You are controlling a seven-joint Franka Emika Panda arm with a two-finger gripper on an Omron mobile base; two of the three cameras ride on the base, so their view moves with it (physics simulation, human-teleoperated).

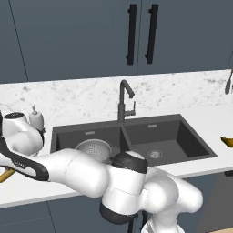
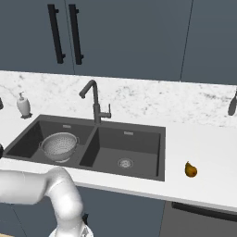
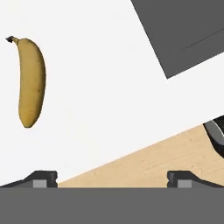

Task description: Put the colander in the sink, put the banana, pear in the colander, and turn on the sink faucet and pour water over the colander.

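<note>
The colander [image 1: 93, 149] [image 2: 59, 145] sits upright in the left basin of the dark sink [image 1: 191, 136] [image 2: 159, 152]. On the white counter left of the sink lies the banana [image 3: 31, 83]; its yellow end [image 1: 4, 176] peeks out under my arm. My gripper [image 3: 113, 178] hovers above the counter's front edge, open and holding nothing, with the banana ahead and to the left of its fingertips [image 3: 43, 177]. The pear [image 2: 190, 170] [image 1: 227, 141] rests on the counter right of the sink. The sink faucet [image 1: 123, 102] [image 2: 95, 104] stands behind the divider, with no water running.
A white soap dispenser [image 1: 35, 118] [image 2: 23, 105] stands at the sink's back left corner. A dark object [image 2: 233, 104] is at the far right of the counter. Dark cabinets rise behind. Wooden floor [image 3: 166, 162] lies beyond the counter edge, and a dark sink corner [image 3: 188, 30] is nearby.
</note>
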